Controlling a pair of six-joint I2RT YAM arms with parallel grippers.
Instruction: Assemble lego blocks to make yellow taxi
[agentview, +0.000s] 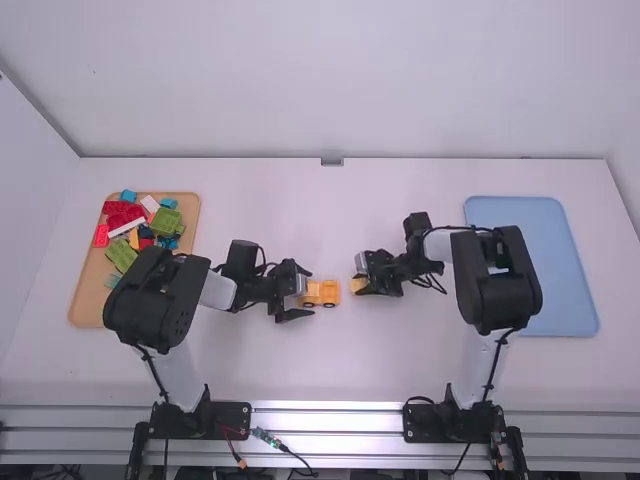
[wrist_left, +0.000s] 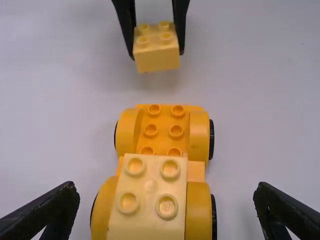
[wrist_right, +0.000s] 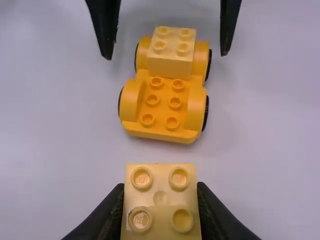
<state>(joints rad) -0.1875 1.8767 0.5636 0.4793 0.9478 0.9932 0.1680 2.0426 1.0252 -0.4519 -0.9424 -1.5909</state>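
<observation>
Near the table's middle stands the orange-yellow wheeled car base (agentview: 329, 293), with a pale yellow block (wrist_left: 150, 195) on its left-end studs; the other studs of the base (wrist_right: 161, 102) are bare. My left gripper (agentview: 297, 299) is around that left end; its fingers (wrist_left: 42, 212) stand wide apart, one on each side of the car, touching nothing, and the left gripper (wrist_left: 165, 212) is open. Just right of the car, my right gripper (agentview: 359, 279) is shut on a second pale yellow block (wrist_right: 160, 200). In the right wrist view the right gripper (wrist_right: 160, 210) grips it by its sides, studs up.
At the far left lies a wooden tray (agentview: 90, 293) with several red, green, blue and white blocks, partly beneath the left arm. A blue tray (agentview: 560, 270) is at the right, partly behind the right arm's elbow. White table surface (agentview: 330, 220) stretches beyond the grippers.
</observation>
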